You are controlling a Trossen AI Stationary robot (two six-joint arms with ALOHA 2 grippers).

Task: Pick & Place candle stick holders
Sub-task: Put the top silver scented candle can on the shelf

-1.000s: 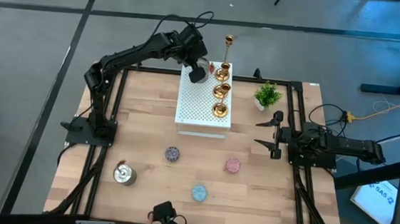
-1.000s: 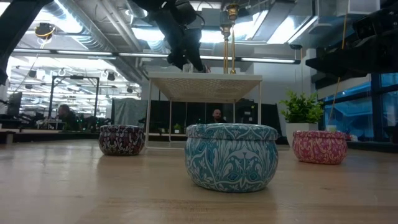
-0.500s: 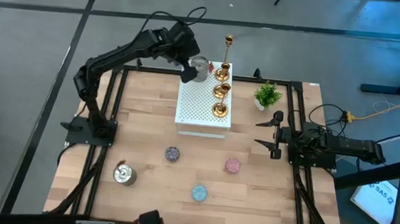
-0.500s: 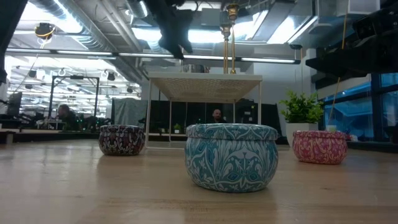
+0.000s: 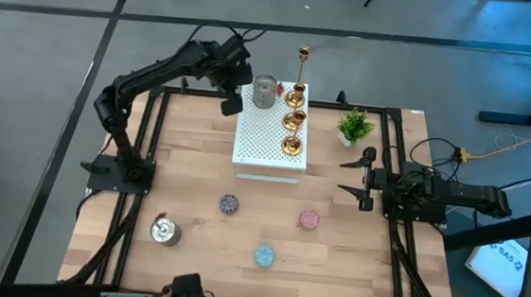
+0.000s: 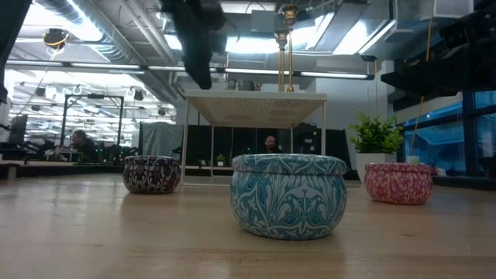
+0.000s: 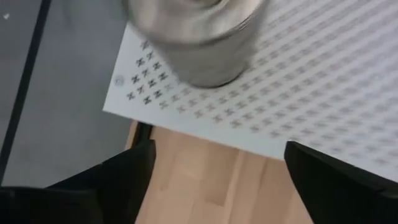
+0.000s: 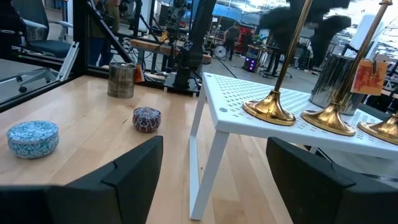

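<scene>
Up on the white perforated stand (image 5: 271, 135) at the back of the desk (image 5: 197, 176), a silvery cup holder (image 5: 264, 91) stands upright beside three gold holders (image 5: 293, 120). Left gripper (image 5: 232, 103) hangs just off the stand's corner, fingers spread and empty, the silvery cup clear of them. So that one looks placed! Left to move, by my reckoning: another silvery cup (image 5: 164, 230) near the desk's front left, plus three little round tins, dark (image 5: 229, 204), pink (image 5: 309, 218) and blue (image 5: 265, 256). Right gripper (image 5: 355, 177) waits at the right edge, fingers wide, holding nothing. A small green plant (image 5: 354, 127) sits by the stand.
</scene>
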